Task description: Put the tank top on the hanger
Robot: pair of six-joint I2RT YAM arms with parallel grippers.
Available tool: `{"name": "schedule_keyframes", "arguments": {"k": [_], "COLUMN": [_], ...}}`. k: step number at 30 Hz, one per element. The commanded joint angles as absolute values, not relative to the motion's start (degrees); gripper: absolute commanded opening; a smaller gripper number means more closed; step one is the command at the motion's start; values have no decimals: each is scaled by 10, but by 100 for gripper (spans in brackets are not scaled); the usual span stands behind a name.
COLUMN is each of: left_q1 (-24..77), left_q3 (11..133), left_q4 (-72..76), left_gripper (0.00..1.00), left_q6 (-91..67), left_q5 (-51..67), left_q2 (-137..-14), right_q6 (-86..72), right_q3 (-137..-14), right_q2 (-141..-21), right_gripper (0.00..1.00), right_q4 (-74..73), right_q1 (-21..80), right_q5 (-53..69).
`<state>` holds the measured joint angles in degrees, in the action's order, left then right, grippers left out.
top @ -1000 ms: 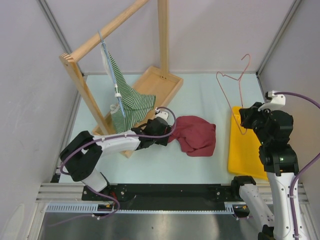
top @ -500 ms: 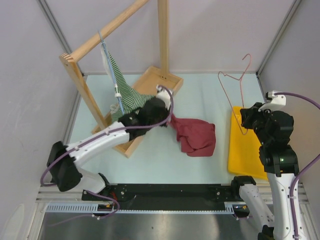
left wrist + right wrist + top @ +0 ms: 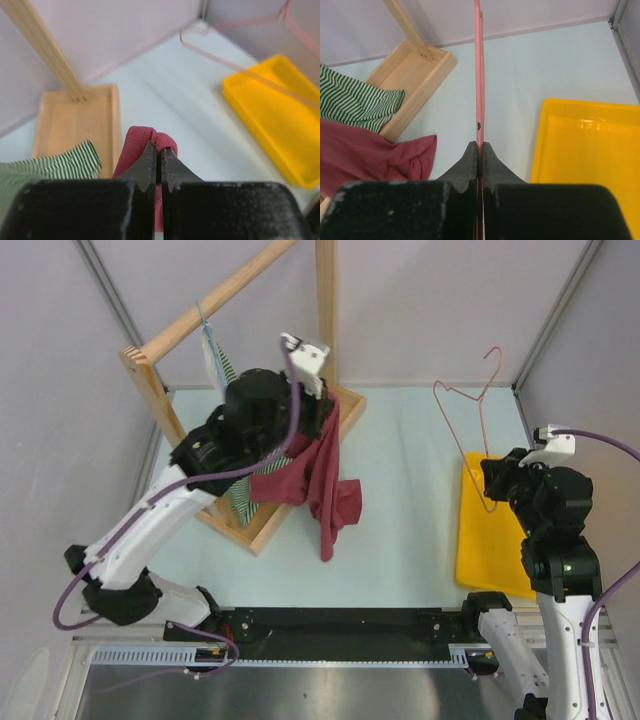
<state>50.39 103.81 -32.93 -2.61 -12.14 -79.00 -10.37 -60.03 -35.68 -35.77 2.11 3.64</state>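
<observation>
While the striped garment hangs on the rack as before, the tank top is no longer a crumpled heap on the table: the left fingers, pinched tight on a rolled edge of it, have swung up and back toward the rack, so the cloth now dangles from them in a long drape; whether its lowest tip clears the table I cannot tell. Lifted like this, it is off the table and free to be carried. Further right, well apart from the cloth, the hanger stands upright with its hook at the top, its wire clamped between the right fingers over the yellow tray, barely shifted. My reading: pick-up is done, and threading a strap over the hanger's shoulder remains
</observation>
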Motion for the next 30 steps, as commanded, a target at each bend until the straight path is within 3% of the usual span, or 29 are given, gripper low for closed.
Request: {"name": "schedule_keyframes", "arguments": {"k": [1, 10, 15, 22, 30], "left_q1": [506, 539, 535, 454, 445], "left_q3": [1020, 1085, 1131, 935, 826], "left_q4": [-423, -413, -501, -419, -345], "left_gripper": [0, 0, 0, 0, 0], "left_q6": [-18, -34, 23, 4, 13], "left_q5": [-49, 59, 1, -50, -81], "left_q2": [-856, -931, -999, -967, -942], "right_q6": [-91, -96, -97, -100, -93], "right_q3": [-629, -638, -642, -639, -642], "right_q2": [-345, -345, -342, -346, -357], "right_gripper": [0, 0, 0, 0, 0], "right_q4": [-350, -354, -365, -364, -426], "right_q1": [20, 18, 19, 20, 20], "right_q5": [59, 72, 101, 152, 254]}}
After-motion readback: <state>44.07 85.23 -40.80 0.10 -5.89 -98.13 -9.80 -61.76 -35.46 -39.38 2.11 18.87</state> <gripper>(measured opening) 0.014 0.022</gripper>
